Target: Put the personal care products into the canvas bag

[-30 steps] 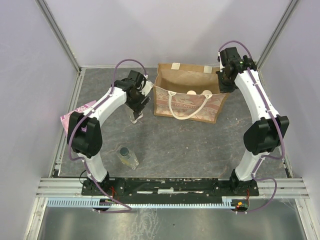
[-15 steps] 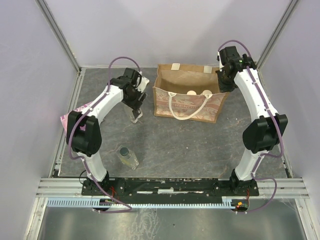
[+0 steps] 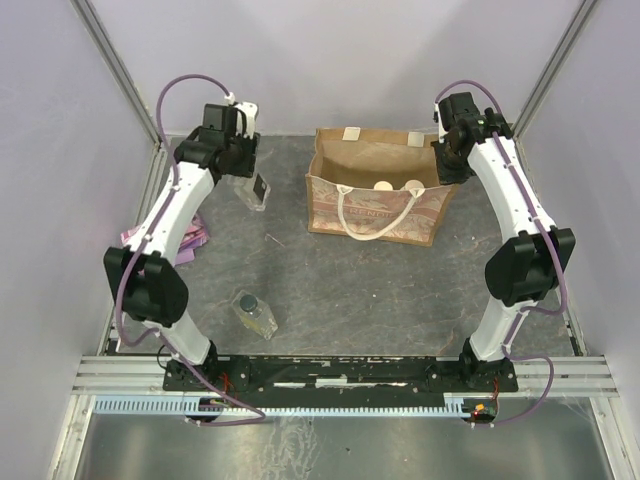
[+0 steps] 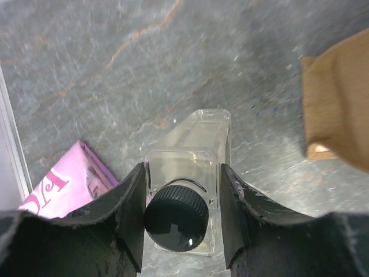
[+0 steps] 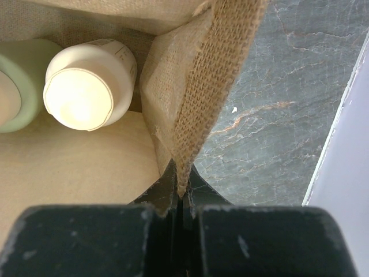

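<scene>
My left gripper (image 3: pixel 247 172) (image 4: pixel 181 180) is shut on a clear squarish bottle (image 3: pixel 257 190) (image 4: pixel 193 147) just below its dark cap (image 4: pixel 176 216), holding it above the table left of the canvas bag (image 3: pixel 375 205). A second clear bottle with a dark cap (image 3: pixel 255 314) lies on the table near the left arm's base. Two bottle tops (image 3: pixel 381 185) (image 3: pixel 414 184) show inside the bag; the right wrist view shows a cream bottle (image 5: pixel 89 83) and a pale green one (image 5: pixel 14 86). My right gripper (image 3: pixel 447 160) (image 5: pixel 181 193) is shut on the bag's right rim (image 5: pixel 213 75).
A flat pink packet (image 3: pixel 193 238) (image 4: pixel 57 187) lies by the left wall under the left arm. A corner of the bag (image 4: pixel 340 109) shows at the right of the left wrist view. Metal rails run along the table's left and near edges.
My left arm has risen and swung back and to the left, carrying the clear bottle up from the table. The right arm and bag have not moved.
</scene>
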### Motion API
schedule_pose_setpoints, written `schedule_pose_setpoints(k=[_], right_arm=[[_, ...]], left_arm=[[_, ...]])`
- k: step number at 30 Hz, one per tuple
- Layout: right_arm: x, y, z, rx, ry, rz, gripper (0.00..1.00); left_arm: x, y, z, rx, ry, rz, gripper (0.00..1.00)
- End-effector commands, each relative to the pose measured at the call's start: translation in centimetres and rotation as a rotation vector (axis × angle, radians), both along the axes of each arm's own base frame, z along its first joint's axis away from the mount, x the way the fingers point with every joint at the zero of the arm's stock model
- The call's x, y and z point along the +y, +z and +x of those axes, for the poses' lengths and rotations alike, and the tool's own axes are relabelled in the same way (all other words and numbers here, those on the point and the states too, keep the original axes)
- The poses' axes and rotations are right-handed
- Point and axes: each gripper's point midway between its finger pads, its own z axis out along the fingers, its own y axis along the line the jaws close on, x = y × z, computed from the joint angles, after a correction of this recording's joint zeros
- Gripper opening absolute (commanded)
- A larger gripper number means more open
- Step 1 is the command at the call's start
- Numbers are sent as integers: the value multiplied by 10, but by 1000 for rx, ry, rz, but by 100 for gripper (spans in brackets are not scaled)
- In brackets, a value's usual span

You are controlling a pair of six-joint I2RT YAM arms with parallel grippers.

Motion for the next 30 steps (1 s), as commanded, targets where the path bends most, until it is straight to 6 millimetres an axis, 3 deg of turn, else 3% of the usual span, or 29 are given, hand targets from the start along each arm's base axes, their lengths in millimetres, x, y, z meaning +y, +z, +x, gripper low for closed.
schedule_pose_setpoints(k=[1, 4, 9, 16, 19, 23, 30], right_arm=[[-9, 4, 7, -11, -16, -29, 0], [-8, 1, 8, -4, -13, -24, 0], [-8, 0, 9, -1, -12, -20, 0], [-7, -1, 8, 2, -11, -17, 0], [-7, -2, 7, 6, -13, -15, 0], [-6, -4, 4, 14, -14, -10, 0], [-4, -6, 2, 22, -12, 1, 0]], left_arm=[[-25, 174, 5, -509, -45, -239, 3], [-36, 207, -9, -590, -110, -307, 3], [-57, 244, -29, -669, -221, -407, 3], [-67, 262, -40, -700, -280, -433, 3], [-64, 254, -38, -684, -271, -412, 3], [-54, 229, -34, -634, -231, -342, 3], [-32, 157, -29, -486, -142, -207, 3]])
